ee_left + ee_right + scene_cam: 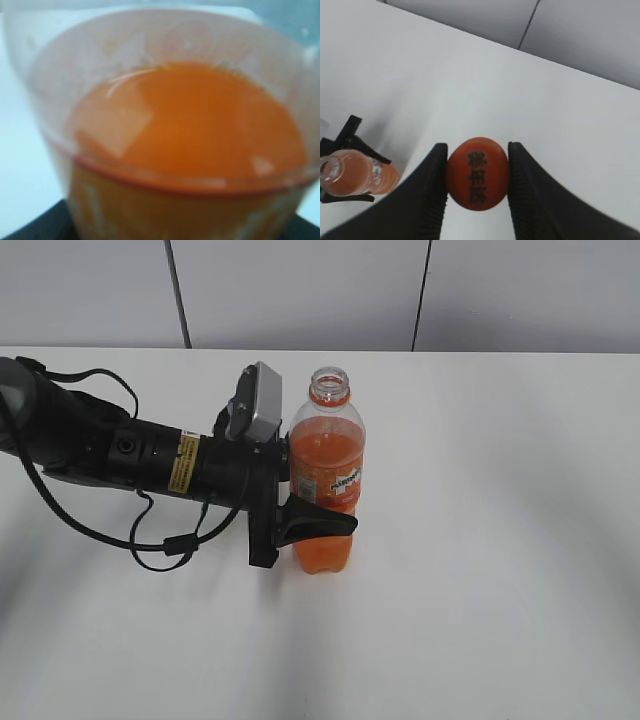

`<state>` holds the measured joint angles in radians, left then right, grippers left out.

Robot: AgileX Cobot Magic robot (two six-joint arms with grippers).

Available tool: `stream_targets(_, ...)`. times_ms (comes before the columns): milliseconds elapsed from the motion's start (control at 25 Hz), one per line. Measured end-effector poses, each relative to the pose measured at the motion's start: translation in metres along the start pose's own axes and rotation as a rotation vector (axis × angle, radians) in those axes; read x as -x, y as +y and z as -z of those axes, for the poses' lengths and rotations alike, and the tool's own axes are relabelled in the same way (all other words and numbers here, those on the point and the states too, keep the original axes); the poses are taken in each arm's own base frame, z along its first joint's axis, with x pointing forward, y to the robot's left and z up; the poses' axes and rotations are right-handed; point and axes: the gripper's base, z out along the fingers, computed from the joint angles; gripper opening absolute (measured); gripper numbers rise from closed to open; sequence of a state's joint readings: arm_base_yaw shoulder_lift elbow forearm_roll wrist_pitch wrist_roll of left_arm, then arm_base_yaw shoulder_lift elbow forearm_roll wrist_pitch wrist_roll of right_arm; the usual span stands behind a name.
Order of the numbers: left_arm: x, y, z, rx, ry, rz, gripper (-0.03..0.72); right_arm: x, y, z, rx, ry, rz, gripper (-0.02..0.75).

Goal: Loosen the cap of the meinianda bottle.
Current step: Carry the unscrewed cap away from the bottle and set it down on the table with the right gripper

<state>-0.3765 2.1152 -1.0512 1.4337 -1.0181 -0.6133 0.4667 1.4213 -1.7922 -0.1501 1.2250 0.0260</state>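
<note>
The meinianda bottle [327, 480] stands upright on the white table, its neck open with no cap on it. My left gripper [312, 525] is shut around its labelled body from the left. The left wrist view is filled by the bottle's orange liquid [185, 125], blurred and very close. My right gripper [477, 185] is shut on the small round orange cap [477, 173], with dark characters on its top, and holds it high above the table. The bottle also shows small at the lower left of the right wrist view [355, 175]. The right gripper is out of the exterior view.
The white table [500, 570] stretches to all sides, with a grey panelled wall [300, 290] behind its far edge. The left arm's black cable [160, 545] loops onto the table to the left of the bottle.
</note>
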Motion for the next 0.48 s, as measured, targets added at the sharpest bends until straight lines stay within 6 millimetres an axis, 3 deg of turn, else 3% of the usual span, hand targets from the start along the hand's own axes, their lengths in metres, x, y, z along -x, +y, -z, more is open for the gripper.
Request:
stream_targets(280, 0.000, 0.000, 0.000, 0.000, 0.000, 0.001, 0.417, -0.008, -0.058, -0.001, -0.114, 0.021, -0.144, 0.272)
stream_targets(480, 0.000, 0.000, 0.000, 0.000, 0.000, 0.001, 0.417, -0.016, -0.083, -0.016, -0.107, 0.068, -0.207, 0.272)
